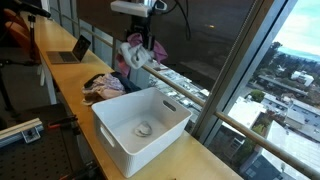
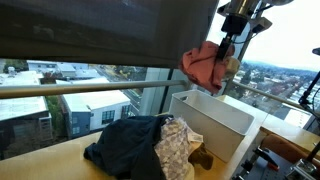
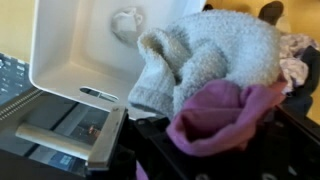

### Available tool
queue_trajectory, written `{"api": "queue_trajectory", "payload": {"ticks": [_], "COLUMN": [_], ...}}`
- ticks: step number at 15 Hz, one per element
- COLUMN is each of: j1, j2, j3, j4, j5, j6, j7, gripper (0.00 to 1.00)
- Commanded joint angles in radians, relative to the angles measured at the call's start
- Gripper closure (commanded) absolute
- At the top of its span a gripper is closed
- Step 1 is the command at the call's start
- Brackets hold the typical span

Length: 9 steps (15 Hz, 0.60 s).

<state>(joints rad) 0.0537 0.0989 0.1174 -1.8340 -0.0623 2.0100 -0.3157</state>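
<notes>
wrist view — perhaps two garments gripped

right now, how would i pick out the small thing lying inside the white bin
On the long wooden counter by the window stands a white rectangular plastic bin. On its floor lies a small pale balled-up cloth, alone there, unlike the dark and patterned clothes pile heaped outside the bin.

We note a white bin on the desk, with a small pale item lying on its floor. Just beside the bin is a heap of clothes: a dark garment touching a patterned cloth. An open laptop sits well apart, farther along the desk. A window rail runs behind.
</notes>
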Motion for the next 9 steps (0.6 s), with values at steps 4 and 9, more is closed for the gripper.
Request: {"api": "queue_trajectory", "payload": {"ticks": [4,9], "j1": [0.192,0.303], "j2": [0.089,0.248], "j3": [0.13,0.188], "j4": [0.025,0.056], "j5": [-0.017,-0.021], "j6": [-0.006,0.004], "j7": [0.144,0.213], "gripper": [0.99,0.99]}}
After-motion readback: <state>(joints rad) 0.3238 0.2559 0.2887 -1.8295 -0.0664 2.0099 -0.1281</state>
